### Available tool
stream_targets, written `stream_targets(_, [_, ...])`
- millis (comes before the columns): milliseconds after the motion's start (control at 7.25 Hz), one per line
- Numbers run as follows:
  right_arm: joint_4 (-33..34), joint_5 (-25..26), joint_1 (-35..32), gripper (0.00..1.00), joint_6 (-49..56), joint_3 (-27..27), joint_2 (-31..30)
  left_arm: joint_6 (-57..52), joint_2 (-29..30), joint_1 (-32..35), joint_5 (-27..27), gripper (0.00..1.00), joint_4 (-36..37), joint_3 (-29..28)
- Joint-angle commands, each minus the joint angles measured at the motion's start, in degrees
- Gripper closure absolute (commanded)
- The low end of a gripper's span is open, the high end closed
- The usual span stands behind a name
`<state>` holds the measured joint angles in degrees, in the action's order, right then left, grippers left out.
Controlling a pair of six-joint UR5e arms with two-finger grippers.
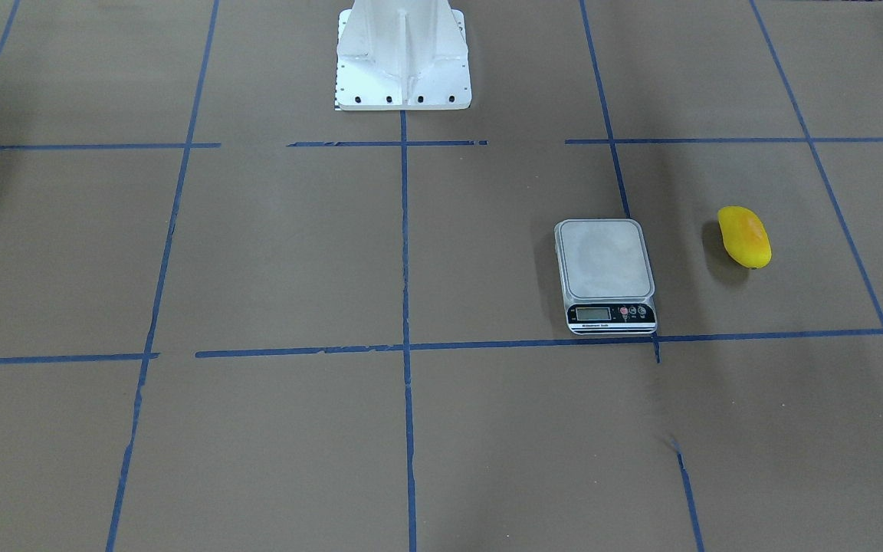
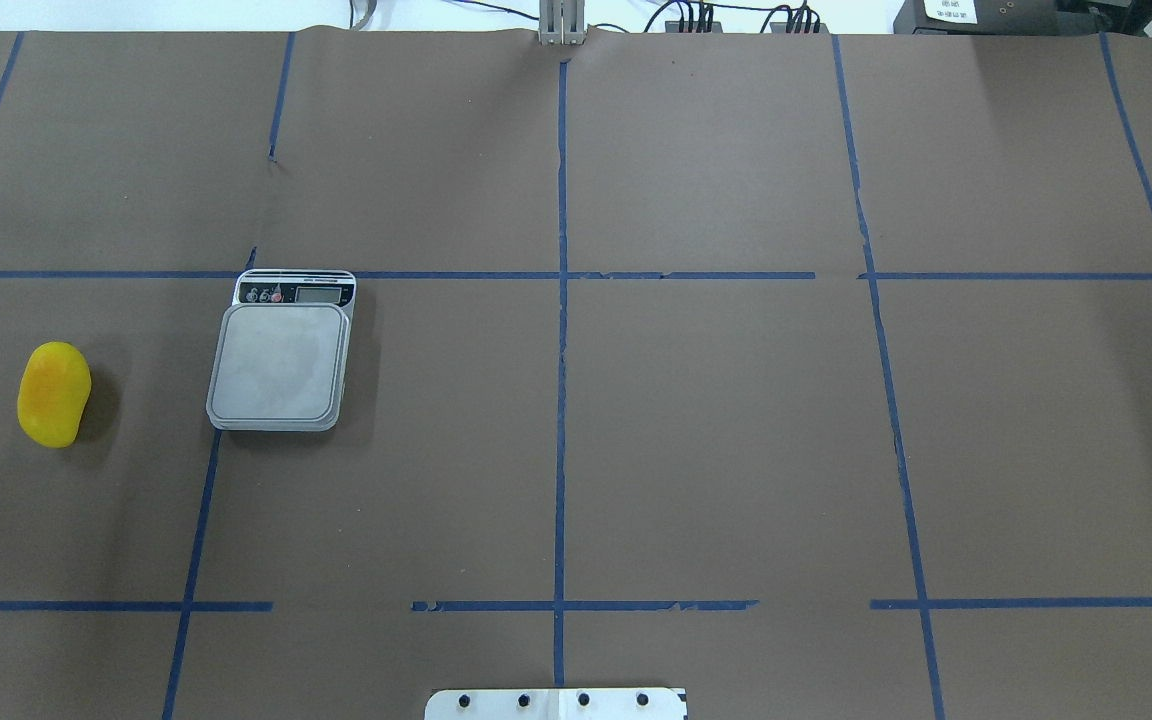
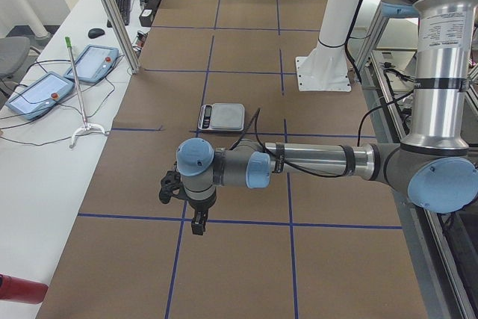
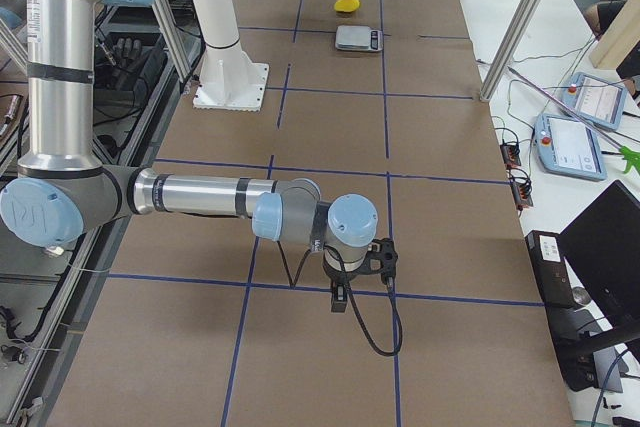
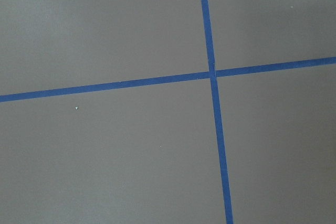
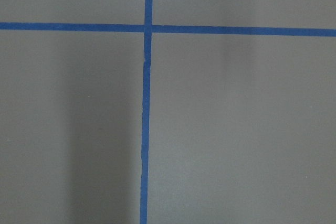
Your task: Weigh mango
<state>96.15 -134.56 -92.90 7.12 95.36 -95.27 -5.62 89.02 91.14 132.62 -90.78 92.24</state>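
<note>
The mango (image 1: 745,237), bright yellow with an orange blush, lies on the brown paper on my left side, apart from the scale (image 1: 605,261). In the overhead view the mango (image 2: 54,393) is left of the scale (image 2: 279,362), whose grey platform is bare. My left gripper (image 3: 197,223) hangs above the paper, nearer my left end of the table than the scale (image 3: 221,116). My right gripper (image 4: 340,297) hangs over the opposite end of the table, far from the mango (image 4: 347,4). I cannot tell if either is open. Both wrist views show only paper and blue tape.
The white robot pedestal (image 1: 403,57) stands at the table's robot side. Blue tape lines (image 2: 561,350) grid the brown paper. Two teach pendants (image 3: 67,76) and cables lie on the side bench, and a metal post (image 3: 112,13) stands at the table's edge.
</note>
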Motion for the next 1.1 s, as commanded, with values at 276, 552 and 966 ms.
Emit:
stream_targets(276, [0.00,0.00,0.00,0.00,0.00,0.00,0.00,0.09,1.50,-0.17,-0.08,0.00,1.40,2.07])
stream_targets(552, [0.00,0.00,0.00,0.00,0.00,0.00,0.00,6.88,2.39,-1.13,-0.43,0.00,1.23,5.73])
stream_targets(966, [0.00,0.00,0.00,0.00,-0.09,0.00,0.00,27.63,2.30,-16.03,-0.35,0.00,-0.78,11.99])
